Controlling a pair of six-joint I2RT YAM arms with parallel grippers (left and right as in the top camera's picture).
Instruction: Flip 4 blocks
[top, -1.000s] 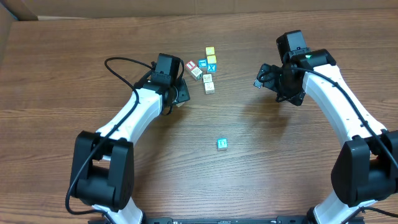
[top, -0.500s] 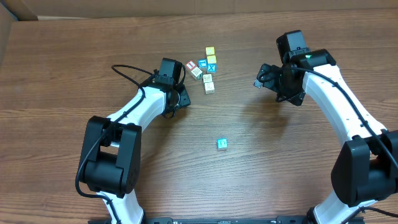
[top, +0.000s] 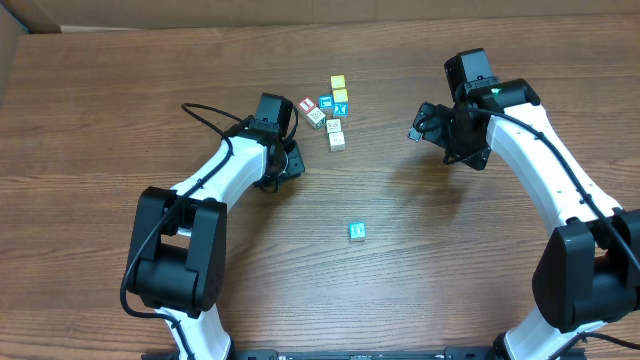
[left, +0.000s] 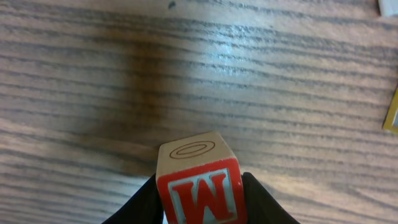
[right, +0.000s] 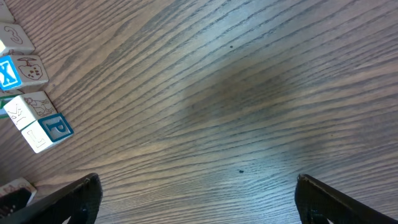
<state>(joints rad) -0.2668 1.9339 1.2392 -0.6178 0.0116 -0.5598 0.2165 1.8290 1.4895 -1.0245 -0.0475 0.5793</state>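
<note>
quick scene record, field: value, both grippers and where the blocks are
left gripper: closed on the small wooden cube with a red-edged white face and red W, a finger on each side
right gripper: open, empty, over bare wooden table
group: cluster of small wooden alphabet cubes, far side, between the arms
stray: small blue-faced cube, alone near the table's middle

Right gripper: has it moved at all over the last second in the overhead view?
No. The right gripper sits at the same spot to the right of the yellow cubes, with its jaws wide open as before.
</note>
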